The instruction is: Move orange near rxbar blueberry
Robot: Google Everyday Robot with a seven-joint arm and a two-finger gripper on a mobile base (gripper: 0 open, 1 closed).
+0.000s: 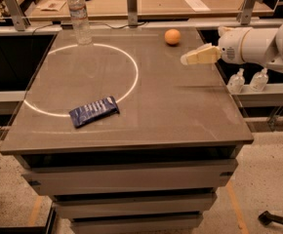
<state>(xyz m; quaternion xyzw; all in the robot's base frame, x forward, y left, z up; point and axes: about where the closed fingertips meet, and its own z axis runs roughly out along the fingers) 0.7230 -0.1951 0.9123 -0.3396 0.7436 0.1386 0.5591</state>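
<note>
While the small round orange fruit (172, 36) sits at the far edge of the grey flat worktop (180, 116), right of centre, the pale wedge-shaped gripper (188, 58) on its white arm hangs just right of the fruit, apart from it, holding nothing. Spread or pressed together: cannot tell. Flat dark blue wrapped snack bar (93, 111) lies near-left, across the near arc of a thin white painted ring (131, 67), well apart from the fruit. Clear plastic water bottle (79, 16) upright, far-left.
</note>
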